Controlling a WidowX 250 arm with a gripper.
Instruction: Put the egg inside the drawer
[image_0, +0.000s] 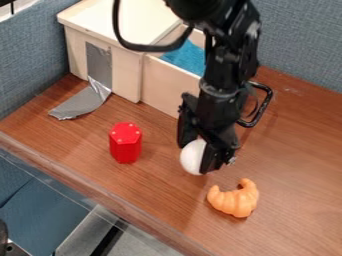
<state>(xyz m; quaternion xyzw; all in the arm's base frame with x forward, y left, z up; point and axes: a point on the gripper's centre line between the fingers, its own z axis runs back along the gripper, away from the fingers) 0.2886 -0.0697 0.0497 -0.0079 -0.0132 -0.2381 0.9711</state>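
Note:
The black gripper hangs right of centre, pointing down, shut on the white egg. One finger is at the egg's upper left and the other covers its right side. Whether the egg touches the table cannot be told. Behind and to the left of the gripper, the light wooden drawer stands pulled out of its cabinet, with blue material inside. The arm hides the drawer's right end.
A red hexagonal block stands left of the egg, and an orange croissant lies in front of the gripper. Silver tape runs from the cabinet onto the table. A black loop is right of the arm.

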